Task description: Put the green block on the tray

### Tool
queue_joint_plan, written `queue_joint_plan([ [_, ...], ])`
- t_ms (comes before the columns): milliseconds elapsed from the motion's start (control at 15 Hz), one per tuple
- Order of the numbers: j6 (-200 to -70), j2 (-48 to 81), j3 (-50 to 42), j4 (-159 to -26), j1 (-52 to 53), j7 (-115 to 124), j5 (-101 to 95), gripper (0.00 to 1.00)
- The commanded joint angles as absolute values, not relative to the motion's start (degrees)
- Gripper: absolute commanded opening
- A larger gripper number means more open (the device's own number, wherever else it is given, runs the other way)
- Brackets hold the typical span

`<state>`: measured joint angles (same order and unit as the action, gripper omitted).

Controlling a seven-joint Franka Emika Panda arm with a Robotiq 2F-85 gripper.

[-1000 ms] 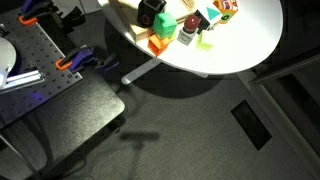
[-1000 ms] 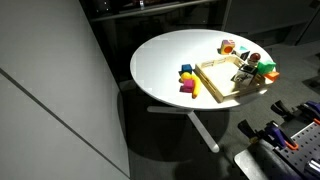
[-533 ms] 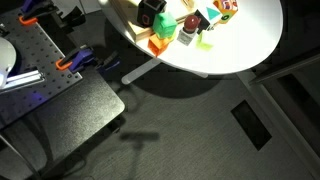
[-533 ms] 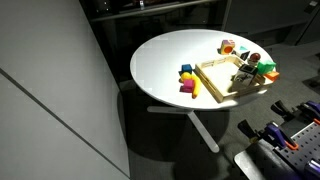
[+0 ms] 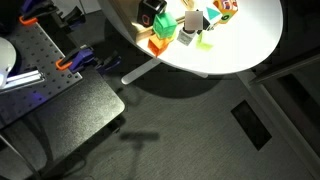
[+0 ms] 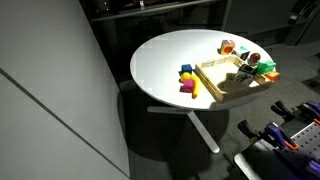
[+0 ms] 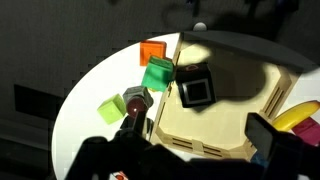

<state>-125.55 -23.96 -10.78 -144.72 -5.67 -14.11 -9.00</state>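
Observation:
The green block [image 7: 157,74] sits on the white table just outside the tray's rim, next to an orange block [image 7: 152,50]. It also shows in both exterior views [image 5: 165,25] [image 6: 268,68]. The pale tan tray [image 7: 225,120] fills the middle of the wrist view, and it shows in both exterior views [image 5: 133,22] [image 6: 216,86]. A black cube [image 7: 193,89] lies in the tray's corner nearest the green block. My gripper [image 7: 197,138] hangs above the tray, open and empty, with its fingers apart at the bottom of the wrist view.
A lime piece [image 7: 110,105] and a grey block with a dark red ball on top lie on the table left of the tray. A yellow piece [image 7: 297,115] shows at the right edge. Blue, yellow and magenta blocks [image 6: 187,80] sit on the tray's other side. The table edge is close.
A dark shadow has come over the tray in an exterior view. The blocks have not moved.

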Motion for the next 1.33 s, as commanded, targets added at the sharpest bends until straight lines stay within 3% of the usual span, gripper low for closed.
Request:
queue_joint_plan([
  [0, -126.2, -18.1, -8.9, -142.0, -7.6, -8.9, -11.4, 1.0],
  [1267, -141.5, 3.0, -10.0, -139.5, -9.1, -0.6, -12.2, 1.0],
])
